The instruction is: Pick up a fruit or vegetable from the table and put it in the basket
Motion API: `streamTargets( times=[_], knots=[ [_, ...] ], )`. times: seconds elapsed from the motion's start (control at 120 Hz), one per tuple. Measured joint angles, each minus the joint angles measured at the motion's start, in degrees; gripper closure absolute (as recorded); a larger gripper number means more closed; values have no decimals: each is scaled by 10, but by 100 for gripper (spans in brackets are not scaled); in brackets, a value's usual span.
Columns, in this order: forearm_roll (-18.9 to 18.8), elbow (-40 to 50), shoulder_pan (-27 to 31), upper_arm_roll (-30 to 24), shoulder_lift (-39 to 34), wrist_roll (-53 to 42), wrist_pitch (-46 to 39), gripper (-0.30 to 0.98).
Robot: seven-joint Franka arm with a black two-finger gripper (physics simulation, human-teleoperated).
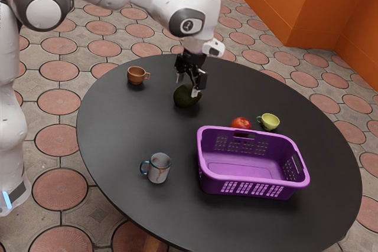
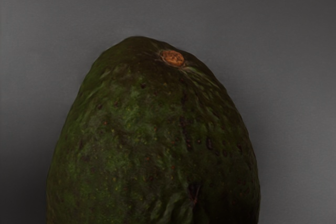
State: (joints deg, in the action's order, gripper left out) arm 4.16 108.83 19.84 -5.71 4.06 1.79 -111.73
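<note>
Black table [image 1: 124,122], red fruit [image 1: 240,123] beside basket [image 1: 254,182]

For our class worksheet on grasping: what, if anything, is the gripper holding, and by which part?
Nothing is held: the gripper stands open at the avocado on the table.

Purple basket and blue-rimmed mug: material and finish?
Basket: looks like molded plastic, satin, going by the perforated walls and soft sheen. Mug: glazed ceramic or enameled metal; mottled pale body and blue rim fit either.

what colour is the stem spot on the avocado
Orange-brown, on the dark green avocado; it shows best in the wrist view.
</note>
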Motion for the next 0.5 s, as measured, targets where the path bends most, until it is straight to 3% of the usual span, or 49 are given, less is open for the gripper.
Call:
streamTargets(
  times=[0.5],
  knots=[
    [15,14,2,0,13,-1,-28,0]
  ],
)
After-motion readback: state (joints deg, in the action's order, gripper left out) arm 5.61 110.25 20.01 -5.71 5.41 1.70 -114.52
